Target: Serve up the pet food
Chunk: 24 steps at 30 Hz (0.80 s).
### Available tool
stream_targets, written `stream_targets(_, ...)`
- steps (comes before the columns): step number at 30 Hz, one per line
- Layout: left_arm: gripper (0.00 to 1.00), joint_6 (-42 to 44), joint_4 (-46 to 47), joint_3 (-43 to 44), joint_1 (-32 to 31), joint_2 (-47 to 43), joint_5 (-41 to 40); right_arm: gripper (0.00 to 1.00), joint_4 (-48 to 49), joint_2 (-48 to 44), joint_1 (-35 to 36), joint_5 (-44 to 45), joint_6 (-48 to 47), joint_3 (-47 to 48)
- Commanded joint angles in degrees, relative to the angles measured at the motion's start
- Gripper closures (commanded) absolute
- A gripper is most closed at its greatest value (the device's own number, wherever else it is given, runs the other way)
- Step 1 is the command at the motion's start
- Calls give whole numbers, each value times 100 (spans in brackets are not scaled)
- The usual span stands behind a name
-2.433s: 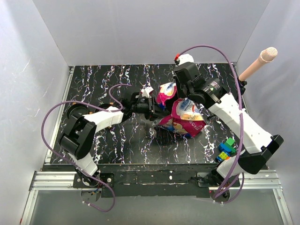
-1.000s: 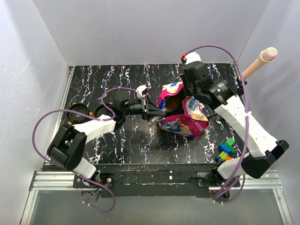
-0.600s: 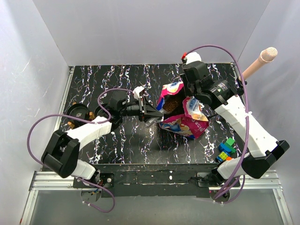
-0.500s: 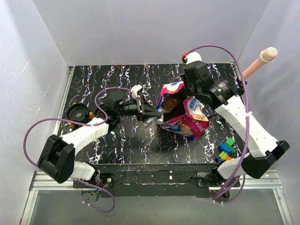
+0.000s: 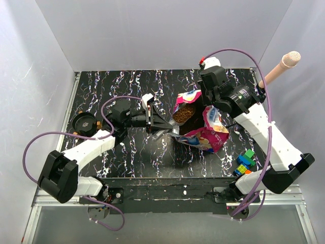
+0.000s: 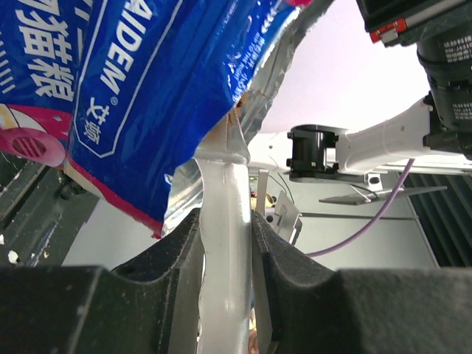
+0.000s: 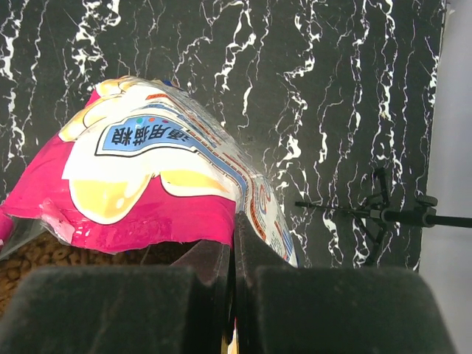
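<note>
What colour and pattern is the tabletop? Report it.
The tabletop is black with white marble-like veining; the right wrist view shows it best.

Bright even light, soft shadows; wrist-cam fingers [image 6: 317, 310] blurred up close, bag [image 6: 147, 88] w/ slight glare.

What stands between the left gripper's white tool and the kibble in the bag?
No separate object. The right gripper holds the bag open, kibble exposed; nothing lies between them.

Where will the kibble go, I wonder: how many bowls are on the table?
1: a dark bowl at the far left of the table; the left arm beside it could hide another.
</note>
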Motion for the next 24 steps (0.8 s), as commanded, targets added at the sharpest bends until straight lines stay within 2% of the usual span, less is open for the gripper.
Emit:
stream_targets(1, 100, -3, 133, 9, 42, -494, 447, 99, 590, -355, -40, 637, 138, 793)
stream_targets(11, 100, -240, 140, 53, 33, -908, 729, 99, 265, 128, -40, 532, 411, 1461)
stream_targets(24, 100, -486, 237, 132, 42, -1321, 527, 99, 45, 445, -40, 584, 437, 1875)
